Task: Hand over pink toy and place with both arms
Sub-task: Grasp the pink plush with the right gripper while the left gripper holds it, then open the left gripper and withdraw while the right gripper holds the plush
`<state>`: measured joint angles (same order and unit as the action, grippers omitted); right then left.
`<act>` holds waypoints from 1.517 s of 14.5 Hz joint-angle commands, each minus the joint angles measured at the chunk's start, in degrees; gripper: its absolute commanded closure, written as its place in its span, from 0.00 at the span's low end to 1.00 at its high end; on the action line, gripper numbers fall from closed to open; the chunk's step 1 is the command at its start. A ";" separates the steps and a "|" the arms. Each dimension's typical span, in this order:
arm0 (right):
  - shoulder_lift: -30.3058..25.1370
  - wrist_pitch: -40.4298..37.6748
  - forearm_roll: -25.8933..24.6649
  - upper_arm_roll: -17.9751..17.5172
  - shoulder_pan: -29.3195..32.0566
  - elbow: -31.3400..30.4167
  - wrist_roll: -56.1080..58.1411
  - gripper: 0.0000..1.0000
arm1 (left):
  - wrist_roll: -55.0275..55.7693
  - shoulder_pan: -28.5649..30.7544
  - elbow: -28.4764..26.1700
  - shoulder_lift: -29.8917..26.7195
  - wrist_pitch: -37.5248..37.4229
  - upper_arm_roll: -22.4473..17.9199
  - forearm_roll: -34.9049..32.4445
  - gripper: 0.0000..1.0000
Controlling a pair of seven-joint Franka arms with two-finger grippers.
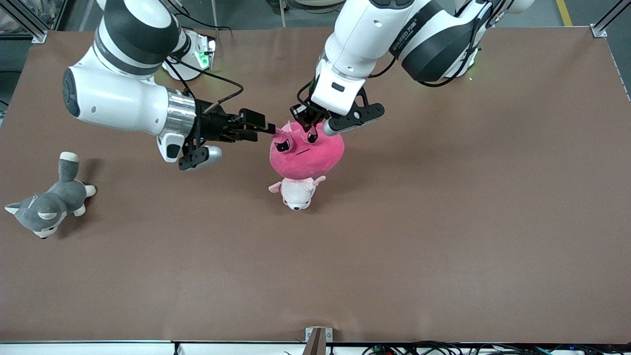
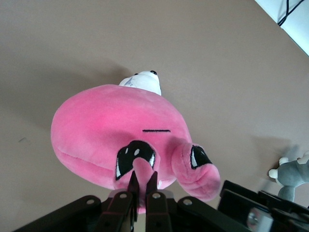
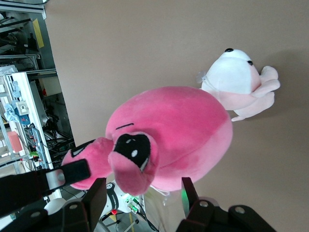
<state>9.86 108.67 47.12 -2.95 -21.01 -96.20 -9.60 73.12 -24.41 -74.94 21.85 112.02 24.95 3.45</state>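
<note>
The left gripper [image 1: 309, 120] is pinched tight on a small ear of the pink toy [image 1: 306, 154]; in the left wrist view its two fingertips [image 2: 133, 183] squeeze a fold of pink plush between them, right beside one dark eye. The toy hangs from that grip in the air, over the middle of the table [image 1: 443, 222], face turned toward the front camera.

The right gripper [image 1: 268, 129] reaches in slanting down from the right arm's end, its fingers spread wide — in the right wrist view the two fingers [image 3: 96, 200] stand well apart on either side of the toy's other ear, not closed on it, and the tips look to be at or just touching the plush.

Below the hanging toy lies a pale pink-and-white plush [image 1: 297, 192] on the table, partly covered by it in the front view. A grey-and-white plush dog [image 1: 47, 204] lies well apart — toward the right arm's end of the table
</note>
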 commanded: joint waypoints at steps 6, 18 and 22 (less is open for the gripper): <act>2.44 1.64 0.52 0.57 -1.76 2.59 -1.56 0.37 | 2.64 -1.34 1.99 1.35 1.71 -0.08 0.42 1.00; 3.41 1.20 -6.23 0.57 -1.41 2.42 -0.86 0.98 | 2.64 -1.61 1.73 1.26 1.89 -0.17 0.33 0.79; 2.88 -1.07 -8.62 1.10 -0.36 2.59 -1.38 1.00 | 2.29 -0.91 1.64 0.83 1.18 -0.34 -0.01 0.26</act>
<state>12.87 109.78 39.14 -2.03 -22.30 -94.47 -10.57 74.88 -25.45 -74.69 22.52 114.00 24.86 3.45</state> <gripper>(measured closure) 0.921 0.533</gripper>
